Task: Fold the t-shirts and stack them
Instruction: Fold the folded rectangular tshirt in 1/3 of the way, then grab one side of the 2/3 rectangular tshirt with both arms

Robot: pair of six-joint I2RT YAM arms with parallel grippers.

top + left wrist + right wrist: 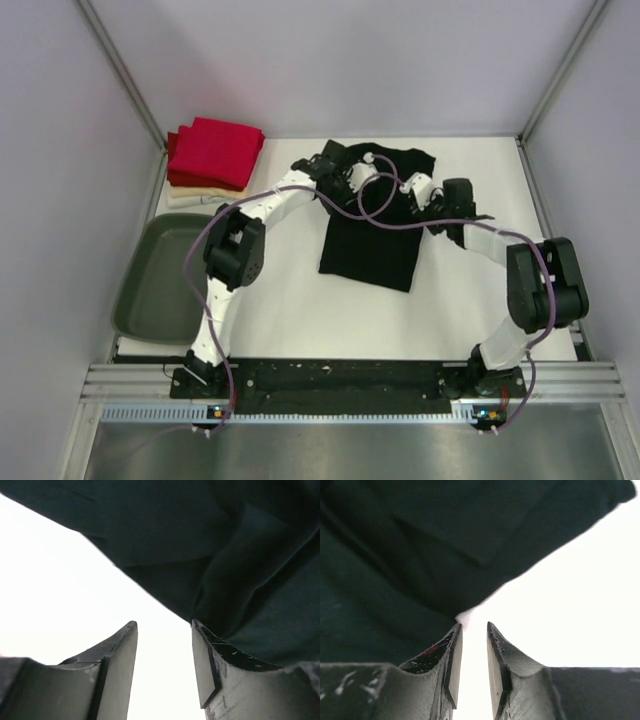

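Stack of folded t-shirts point(213, 152) at ten o'clock; black t-shirt point(372, 235) central, seemingly part-folded, unstacked; left gripper point(164, 625) and right gripper point(474, 627) parted, holding nothing.

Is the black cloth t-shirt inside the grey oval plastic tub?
No, the t-shirt lies on the white table, apart from the tub.

Top external: fixed high above near edge of white table point(280, 310), facing down and forward; far off, whole tabletop in frame.
Left wrist: riding on left gripper point(164, 622), looking out between own fingers, low over table, very near black t-shirt point(225, 555).
Right wrist: same mounting on right gripper point(474, 625), equally near.
Shared by all three: far end of black t-shirt, bright table beside it.
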